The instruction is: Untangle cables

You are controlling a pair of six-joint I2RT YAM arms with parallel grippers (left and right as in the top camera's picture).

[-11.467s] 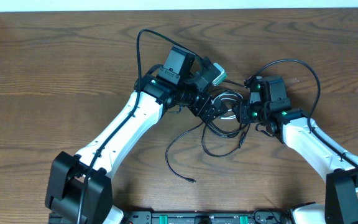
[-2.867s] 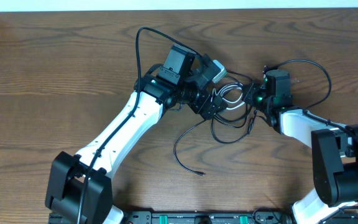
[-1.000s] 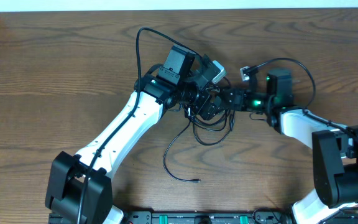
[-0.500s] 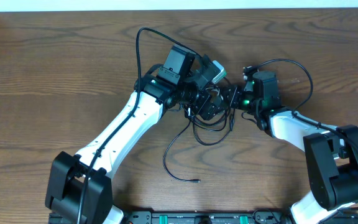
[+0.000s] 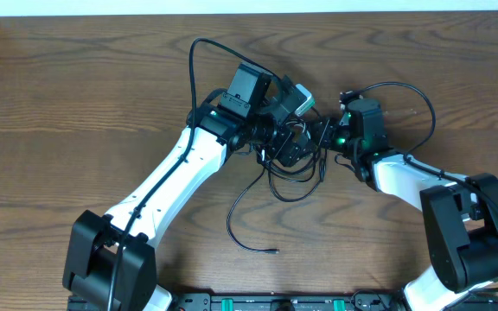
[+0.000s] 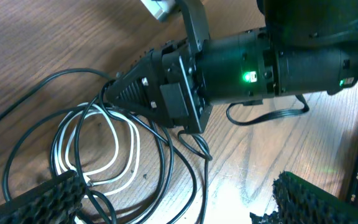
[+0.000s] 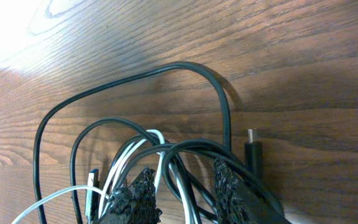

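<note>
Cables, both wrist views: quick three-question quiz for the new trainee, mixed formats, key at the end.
1. True or false: the left gripper has its jaws wide apart.
2. In the right wrist view, what runs between the fingers of the right gripper? A) black and white cables B) a screwdriver C) nothing
3. In the left wrist view, what colour is the one looped cable that is not black?

Key: 1 true; 2 A; 3 white.
</note>
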